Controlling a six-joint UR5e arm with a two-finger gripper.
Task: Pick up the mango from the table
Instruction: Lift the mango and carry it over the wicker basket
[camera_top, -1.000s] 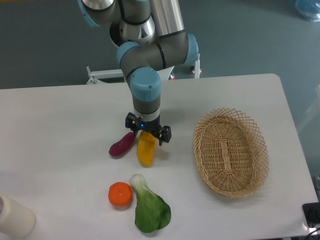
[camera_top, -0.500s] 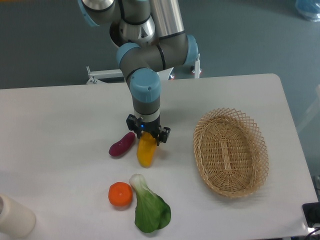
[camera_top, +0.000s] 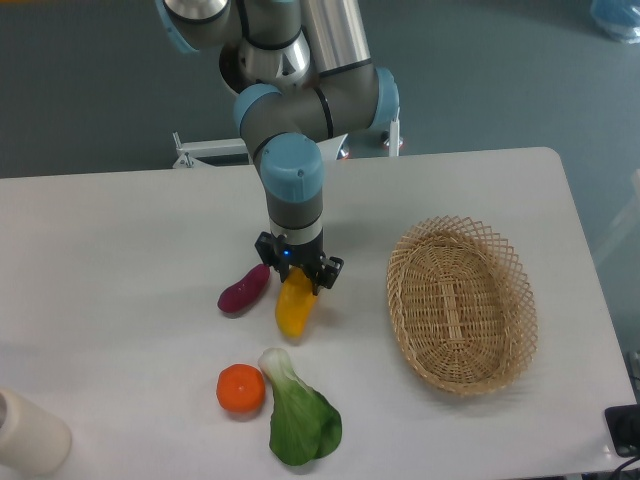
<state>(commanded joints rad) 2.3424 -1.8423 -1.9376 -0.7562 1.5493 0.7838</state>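
The mango (camera_top: 294, 310), a smooth yellow-orange oval, lies lengthwise near the middle of the white table (camera_top: 120, 250). My gripper (camera_top: 297, 274) points straight down over the mango's far end. Its two black fingers are shut against the sides of that end, hiding the top of the fruit. The mango's near end tilts slightly left. Whether it still rests on the table I cannot tell.
A small purple sweet potato (camera_top: 244, 289) lies just left of the mango, close to the fingers. A round orange fruit (camera_top: 240, 388) and a green leafy vegetable (camera_top: 300, 415) sit nearer the front. A wicker basket (camera_top: 461, 304) stands at the right, a white bottle (camera_top: 28, 433) at the front left corner.
The fingers have drawn in from a wider spread and now grip the mango's far end. The mango has shifted and tilted slightly to the right.
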